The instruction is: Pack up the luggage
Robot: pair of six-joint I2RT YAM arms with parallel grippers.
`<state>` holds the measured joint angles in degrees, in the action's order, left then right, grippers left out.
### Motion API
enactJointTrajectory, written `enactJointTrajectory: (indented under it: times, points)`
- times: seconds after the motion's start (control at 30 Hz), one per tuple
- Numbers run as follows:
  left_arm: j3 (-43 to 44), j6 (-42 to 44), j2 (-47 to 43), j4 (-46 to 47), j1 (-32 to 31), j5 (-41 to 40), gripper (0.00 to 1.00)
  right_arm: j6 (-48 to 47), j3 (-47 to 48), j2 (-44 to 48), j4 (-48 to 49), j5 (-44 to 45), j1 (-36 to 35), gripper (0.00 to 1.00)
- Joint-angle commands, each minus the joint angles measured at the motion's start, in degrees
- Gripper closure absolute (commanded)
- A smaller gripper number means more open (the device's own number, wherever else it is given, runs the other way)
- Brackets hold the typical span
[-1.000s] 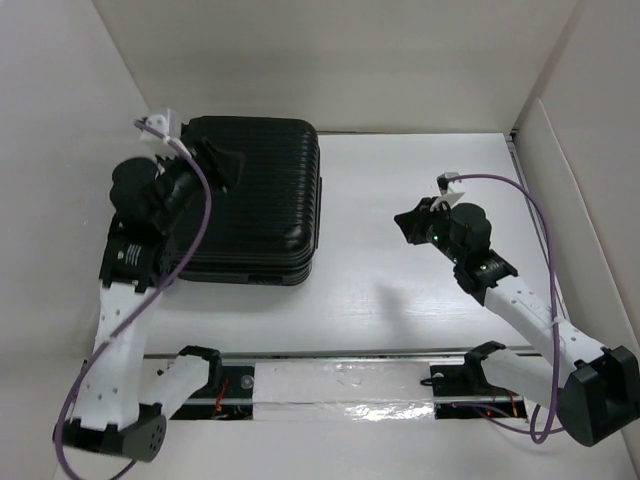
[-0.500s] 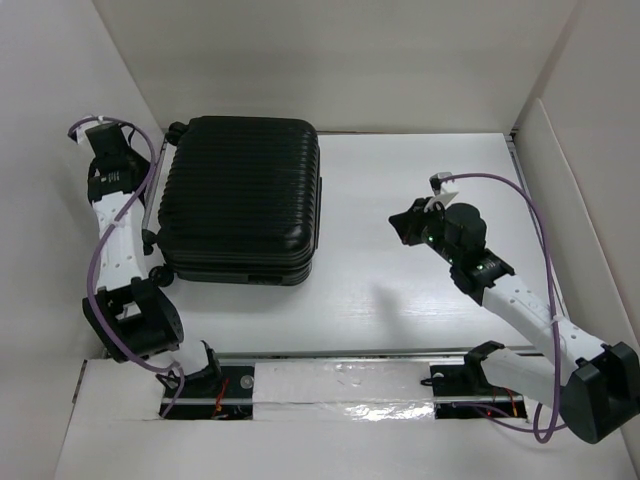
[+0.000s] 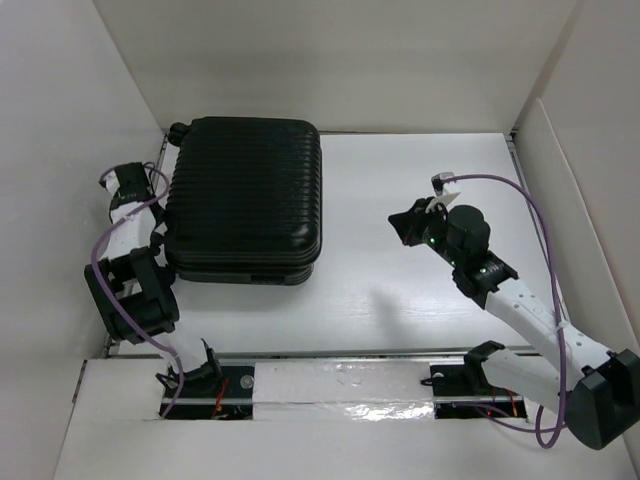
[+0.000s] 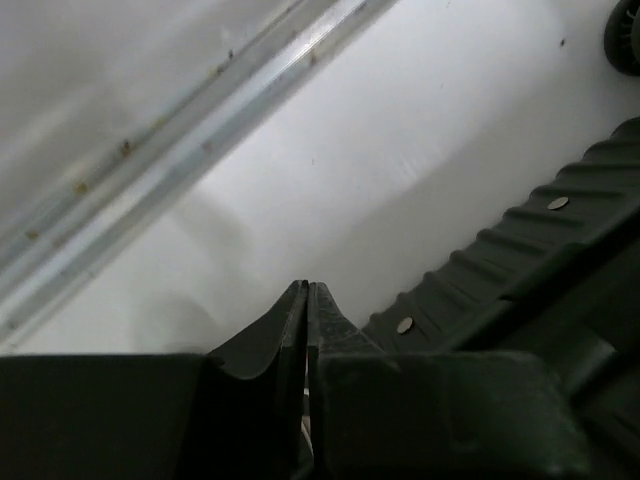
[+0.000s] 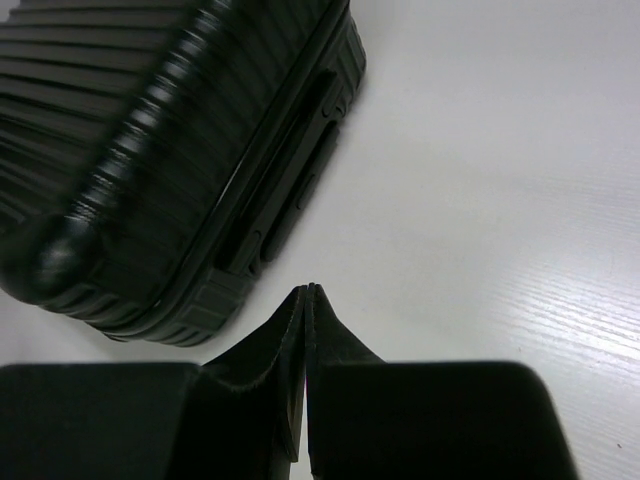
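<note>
The luggage [image 3: 245,200], a black ribbed hard-shell suitcase, lies flat and closed at the back left of the table. My left arm [image 3: 125,215] is folded low beside its left side. In the left wrist view my left gripper [image 4: 306,285] is shut on nothing, just above the table, with the luggage's ribbed edge [image 4: 520,270] to its right and a caster wheel [image 4: 625,30] farther ahead. My right gripper [image 3: 398,223] hovers over the table to the right of the luggage, pointing at it. It [image 5: 306,288] is shut and empty, a short gap from the luggage's corner [image 5: 150,130].
A metal rail [image 4: 180,150] runs along the foot of the left wall. White walls close in the back and left. A cardboard panel [image 3: 570,200] stands on the right. A foil-taped strip [image 3: 340,392] crosses the near edge between the arm bases.
My left arm has come off the top of the luggage, swung out to the left wall and folded down beside it, and its jaws have closed. The right arm has barely moved.
</note>
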<state>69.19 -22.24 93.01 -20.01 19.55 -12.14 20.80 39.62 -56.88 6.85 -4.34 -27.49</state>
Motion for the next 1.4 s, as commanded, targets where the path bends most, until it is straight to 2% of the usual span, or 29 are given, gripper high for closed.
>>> enactJointTrajectory:
  times: [0.0, 0.13, 0.27, 0.4, 0.5, 0.53, 0.6, 0.63, 0.67, 0.73, 0.77, 0.83, 0.9, 0.93, 0.97, 1.0, 1.03, 1.1, 1.13, 1.2, 1.23, 1.27, 1.33, 1.37]
  points:
    - [-9.2, -2.4, -8.5, 3.1, -2.3, 5.9, 1.0, -0.1, 2.2, 2.6, 1.3, 2.0, -0.6, 0.94]
    - [-15.7, -4.6, -14.5, 5.7, -8.4, 8.4, 1.0, 0.4, 2.0, 4.1, -0.3, 7.5, 0.0, 0.93]
    - [-18.6, -8.2, -20.0, 6.0, -18.5, 9.0, 1.0, 1.0, 1.7, 5.0, -1.7, 8.5, 2.5, 0.89]
    - [-26.4, -14.3, -25.7, 10.4, -32.5, 10.1, 1.0, 1.4, 1.4, 6.3, -2.6, 9.5, 5.3, 0.84]
    - [-31.0, -19.2, -28.0, 15.9, -39.9, 11.5, 1.0, 2.0, 0.8, 6.3, -2.7, 10.3, 7.5, 0.78]
    - [-31.7, -20.4, -28.2, 17.8, -45.9, 10.5, 1.0, 2.1, 0.6, 6.2, -2.6, 10.3, 8.4, 0.77]
    - [-31.6, -22.3, -27.8, 19.1, -53.3, 8.2, 1.0, 2.1, 0.5, 5.7, -2.8, 10.8, 9.2, 0.75]
    - [-30.4, -22.7, -27.2, 17.6, -57.1, 3.7, 1.0, 2.1, 0.5, 5.7, -3.0, 11.4, 9.2, 0.74]
    - [-28.8, -23.1, -25.5, 15.5, -64.5, 0.9, 1.0, 2.3, 0.7, 5.8, -3.9, 11.9, 10.7, 0.73]
    - [-23.8, -23.3, -24.7, 10.8, -70.9, -6.5, 1.0, 2.6, 0.7, 7.0, -4.5, 12.7, 11.8, 0.72]
    - [-22.1, -23.4, -25.0, 9.3, -76.2, -8.9, 1.0, 2.6, 0.3, 7.3, -4.2, 12.9, 12.4, 0.7]
    - [-18.7, -23.4, -27.6, 5.9, -78.8, -15.1, 1.0, 2.4, -0.3, 7.8, -3.5, 12.3, 13.2, 0.67]
    - [-16.8, -22.3, -32.6, 4.7, -77.0, -16.9, 0.9, 2.4, -0.6, 7.3, -2.7, 10.8, 13.2, 0.66]
    - [-16.5, -20.4, -34.5, 5.5, -75.6, -18.5, 0.74, 2.4, -0.5, 6.9, -2.5, 9.1, 13.2, 0.66]
    - [-16.5, -19.5, -36.6, 6.9, -73.4, -18.8, 0.68, 2.4, -0.6, 5.7, -1.6, 8.0, 13.2, 0.66]
    - [-17.1, -18.3, -40.3, 9.1, -68.5, -18.1, 0.64, 2.4, -0.8, 5.2, -1.1, 7.0, 13.2, 0.67]
    - [-17.5, -17.0, -41.8, 15.6, -65.9, -15.5, 0.56, 2.3, -0.8, 4.5, -0.7, 6.1, 13.2, 0.77]
    - [-17.9, -15.0, -42.9, 22.4, -60.7, -11.9, 0.52, 2.5, -1.0, 2.4, 0.7, 4.8, 13.2, 0.88]
    - [-17.2, -15.2, -42.0, 26.2, -54.6, -6.7, 0.51, 2.6, -1.3, 1.6, 1.3, 2.3, 13.2, 0.98]
    - [-12.0, -15.6, -35.9, 27.7, -48.0, -0.6, 0.51, 2.5, -1.3, -0.6, 2.0, 1.8, 13.2, 1.0]
    - [-10.1, -15.8, -33.4, 27.8, -41.8, 4.1, 0.51, 2.5, -1.4, -1.3, 2.3, 1.6, 13.2, 1.0]
    - [-8.2, -16.2, -30.7, 28.4, -38.4, 6.8, 0.51, 2.5, -1.4, -2.0, 2.7, 1.6, 13.2, 1.0]
    - [-2.2, -16.3, -22.6, 28.1, -32.2, 11.6, 0.51, 2.4, -1.4, -3.8, 3.3, 1.4, 13.2, 1.0]
    - [2.2, -16.4, -17.0, 28.1, -26.8, 13.0, 0.5, 2.1, -1.2, -4.6, 3.2, 1.1, 12.7, 1.0]
